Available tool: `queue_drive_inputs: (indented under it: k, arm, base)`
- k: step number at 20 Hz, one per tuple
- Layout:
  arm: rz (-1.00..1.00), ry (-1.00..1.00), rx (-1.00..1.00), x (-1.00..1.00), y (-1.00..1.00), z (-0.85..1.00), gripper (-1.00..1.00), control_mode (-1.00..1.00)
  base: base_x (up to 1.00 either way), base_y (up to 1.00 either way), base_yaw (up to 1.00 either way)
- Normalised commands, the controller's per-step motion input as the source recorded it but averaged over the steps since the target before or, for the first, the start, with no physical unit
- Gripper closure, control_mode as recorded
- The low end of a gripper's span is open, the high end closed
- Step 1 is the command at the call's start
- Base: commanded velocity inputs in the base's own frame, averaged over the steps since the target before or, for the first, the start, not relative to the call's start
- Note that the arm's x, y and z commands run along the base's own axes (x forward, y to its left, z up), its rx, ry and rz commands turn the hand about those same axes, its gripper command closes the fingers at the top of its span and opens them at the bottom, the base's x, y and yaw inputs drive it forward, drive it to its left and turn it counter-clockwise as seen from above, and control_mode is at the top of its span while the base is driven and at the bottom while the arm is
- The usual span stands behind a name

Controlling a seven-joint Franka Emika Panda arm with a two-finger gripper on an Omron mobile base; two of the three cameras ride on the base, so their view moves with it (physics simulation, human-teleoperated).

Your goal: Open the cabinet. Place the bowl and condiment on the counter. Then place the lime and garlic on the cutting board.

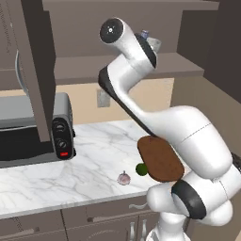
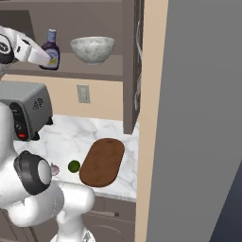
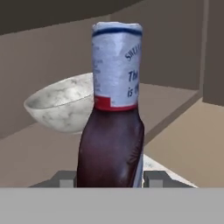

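- The cabinet (image 2: 130, 66) is standing open above the marble counter (image 1: 94, 160)
- The gripper (image 3: 112, 177) is pinching the condiment (image 3: 114, 113) on the shelf
- One bowl (image 2: 92, 49) is sitting beside it; one lime (image 2: 73, 166) and one garlic (image 1: 124, 178) are lying by the cutting board (image 2: 103, 161)

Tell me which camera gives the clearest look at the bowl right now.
The right base view: the bowl sits whole and unobstructed on the cabinet shelf beside the condiment. The hand view shows it partly behind the bottle. The left base view shows just a sliver behind the arm.
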Motion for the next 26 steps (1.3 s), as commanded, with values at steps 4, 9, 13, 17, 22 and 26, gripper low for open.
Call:
queue_drive_inputs:
  k: [4,9,13,17,22,26]
  arm:
    - [0.05,-0.33,0.02,-1.00,-0.06,0.00,1.00,-1.00]
    - [0.20,-0.20,0.00,-0.81,0.01,0.00,1.00,-1.00]
    - [0.14,-0.02,0.00,-0.44,0.05,0.00,1.00,-1.00]
    - [0.11,0.00,0.00,-0.34,0.06,0.00,1.00,-1.00]
    - [0.08,0.00,0.00,-0.60,0.12,0.00,1.00,-1.00]
    - [0.04,-0.02,-0.01,-0.74,0.15,0.00,1.00,-1.00]
  base:
    - [0.00,0.00,0.00]
    - [0.00,0.00,0.00]
    - [0.00,0.00,0.00]
    - [0.00,0.00,0.00]
    - [0.00,0.00,0.00]
    - [0.00,0.00,0.00]
